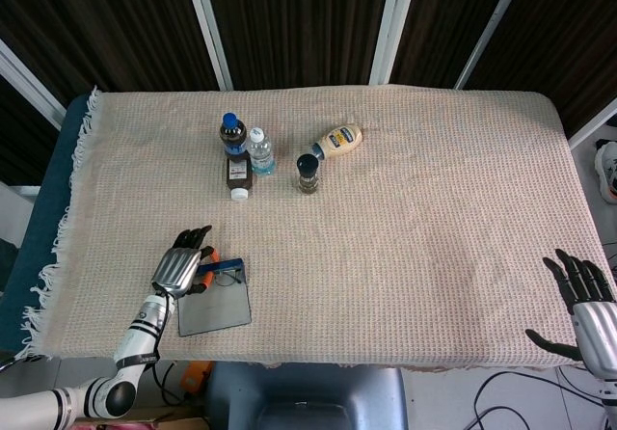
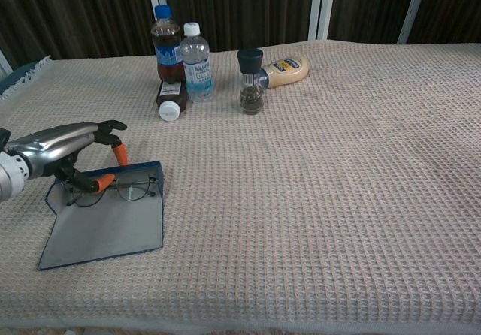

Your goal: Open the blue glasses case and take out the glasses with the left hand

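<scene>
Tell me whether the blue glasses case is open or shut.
Open: the blue glasses case lies flat, lid spread, with wire-framed glasses showing inside.

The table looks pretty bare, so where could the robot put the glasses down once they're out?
The cloth between the open glasses case and the right hand is bare, as is everything right of the mayonnaise bottle. The back left is crowded with bottles and a pepper grinder.

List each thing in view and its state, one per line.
glasses case: open, lid flat on cloth
glasses: inside case
left hand: fingers astride the case's back wall
right hand: open, idle at table edge
cola bottle: upright, capped
water bottle: upright, capped
brown bottle: lying down
grinder: upright
sauce bottle: lying down
</scene>
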Robot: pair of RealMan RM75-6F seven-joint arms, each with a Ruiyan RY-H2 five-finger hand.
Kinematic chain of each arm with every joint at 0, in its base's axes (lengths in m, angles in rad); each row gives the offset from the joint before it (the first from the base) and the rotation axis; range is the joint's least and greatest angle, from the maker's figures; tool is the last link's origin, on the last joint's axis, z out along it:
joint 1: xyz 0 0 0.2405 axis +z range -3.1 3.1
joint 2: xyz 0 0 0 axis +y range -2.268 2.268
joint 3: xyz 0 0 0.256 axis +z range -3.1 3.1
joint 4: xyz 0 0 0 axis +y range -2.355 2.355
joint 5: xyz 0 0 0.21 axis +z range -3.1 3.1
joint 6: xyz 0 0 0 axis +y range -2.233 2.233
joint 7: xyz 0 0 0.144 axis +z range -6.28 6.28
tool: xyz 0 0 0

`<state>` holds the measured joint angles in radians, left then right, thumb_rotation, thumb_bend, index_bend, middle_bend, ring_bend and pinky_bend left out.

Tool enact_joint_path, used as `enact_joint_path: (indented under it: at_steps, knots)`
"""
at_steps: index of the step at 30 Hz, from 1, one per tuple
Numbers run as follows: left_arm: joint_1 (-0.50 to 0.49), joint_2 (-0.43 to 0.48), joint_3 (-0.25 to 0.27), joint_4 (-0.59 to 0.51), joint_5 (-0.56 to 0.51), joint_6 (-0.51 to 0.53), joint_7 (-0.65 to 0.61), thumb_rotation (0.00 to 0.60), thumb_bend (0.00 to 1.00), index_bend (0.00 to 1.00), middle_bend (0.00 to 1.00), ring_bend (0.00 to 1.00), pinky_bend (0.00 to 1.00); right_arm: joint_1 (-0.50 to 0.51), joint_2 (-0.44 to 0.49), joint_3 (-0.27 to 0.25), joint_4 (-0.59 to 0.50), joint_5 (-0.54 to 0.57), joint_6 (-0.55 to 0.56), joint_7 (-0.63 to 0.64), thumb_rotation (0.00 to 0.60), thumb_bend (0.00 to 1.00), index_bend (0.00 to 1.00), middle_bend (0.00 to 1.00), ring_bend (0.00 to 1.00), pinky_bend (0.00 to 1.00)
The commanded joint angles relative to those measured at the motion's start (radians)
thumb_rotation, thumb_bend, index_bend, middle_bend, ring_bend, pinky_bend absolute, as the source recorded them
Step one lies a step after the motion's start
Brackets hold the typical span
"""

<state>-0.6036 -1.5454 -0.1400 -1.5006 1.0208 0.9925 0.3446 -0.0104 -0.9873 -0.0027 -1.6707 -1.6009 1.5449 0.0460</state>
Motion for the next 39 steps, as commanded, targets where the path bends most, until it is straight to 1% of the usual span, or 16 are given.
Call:
enact_joint_path:
  at_steps: [1, 5, 13, 17, 22, 33, 36, 39]
  knots:
    - [0.000, -0.002, -0.001, 0.003, 0.002, 0.005, -0.003, 0.600, 0.43, 0.46, 0.00, 0.00, 0.00, 0.000, 0.000, 0.000, 0.000, 0.000, -0.001, -0.001, 0.600, 0.10, 0.00, 0.00, 0.00, 0.00]
    - [0.001, -0.011, -0.005, 0.010, 0.005, 0.015, -0.011, 0.600, 0.45, 0.50, 0.00, 0.00, 0.00, 0.001, 0.000, -0.001, -0.001, 0.000, -0.003, -0.002, 0.600, 0.10, 0.00, 0.00, 0.00, 0.00]
    - [0.000, -0.018, -0.015, 0.016, -0.008, 0.026, -0.013, 0.600, 0.47, 0.52, 0.00, 0.00, 0.00, 0.000, 0.000, -0.001, 0.000, -0.002, 0.001, 0.002, 0.600, 0.10, 0.00, 0.00, 0.00, 0.00]
    - [0.004, -0.031, -0.022, 0.037, 0.004, 0.042, -0.035, 0.600, 0.47, 0.55, 0.00, 0.00, 0.00, -0.001, 0.001, -0.001, 0.000, -0.003, 0.003, 0.005, 0.600, 0.10, 0.00, 0.00, 0.00, 0.00]
    - [0.004, -0.039, -0.030, 0.061, 0.004, 0.039, -0.056, 0.600, 0.47, 0.55, 0.00, 0.00, 0.00, -0.001, 0.001, -0.002, 0.001, -0.003, 0.003, 0.006, 0.600, 0.10, 0.00, 0.00, 0.00, 0.00]
    - [0.002, -0.063, -0.089, 0.116, -0.020, 0.067, -0.109, 0.600, 0.47, 0.54, 0.00, 0.00, 0.00, -0.004, 0.001, -0.001, 0.001, -0.003, 0.008, 0.007, 0.600, 0.10, 0.00, 0.00, 0.00, 0.00]
    - [0.002, -0.093, -0.103, 0.172, 0.002, 0.110, -0.120, 0.600, 0.47, 0.53, 0.00, 0.00, 0.00, -0.004, 0.002, 0.001, 0.000, 0.003, 0.006, 0.007, 0.600, 0.10, 0.00, 0.00, 0.00, 0.00]
    - [-0.002, -0.144, -0.094, 0.274, 0.063, 0.180, -0.103, 0.600, 0.49, 0.52, 0.00, 0.00, 0.00, -0.005, 0.003, 0.002, 0.000, 0.006, 0.008, 0.009, 0.600, 0.10, 0.00, 0.00, 0.00, 0.00]
